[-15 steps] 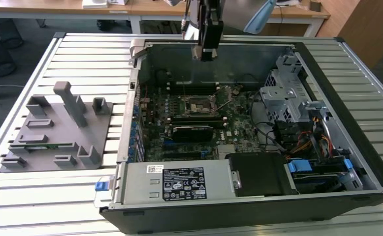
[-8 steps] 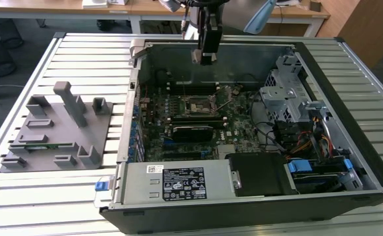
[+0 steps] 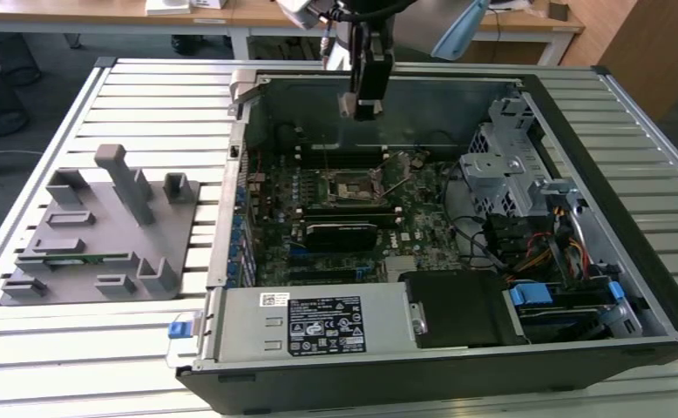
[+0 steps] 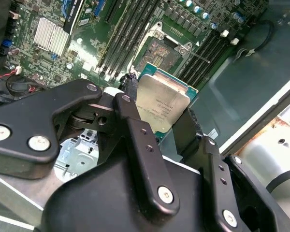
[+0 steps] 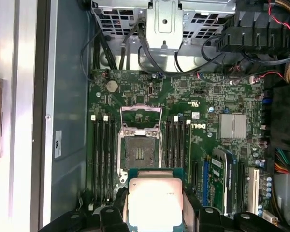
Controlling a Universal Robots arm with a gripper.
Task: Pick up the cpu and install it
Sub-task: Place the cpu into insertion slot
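Note:
My gripper hangs above the open computer case, over its rear part, shut on the cpu. The cpu is a small flat square chip with a silvery metal top and a green rim, held by its edges between the black fingers. Below it lies the motherboard's cpu socket with its metal load frame swung open. In the exterior view the socket sits in the middle of the green board, in front of and below the gripper.
Memory slots flank the socket on both sides. A metal drive cage and cable bundles fill the case toward the exterior view's right. A grey plastic tray with upright posts stands on the slatted table at the exterior view's left.

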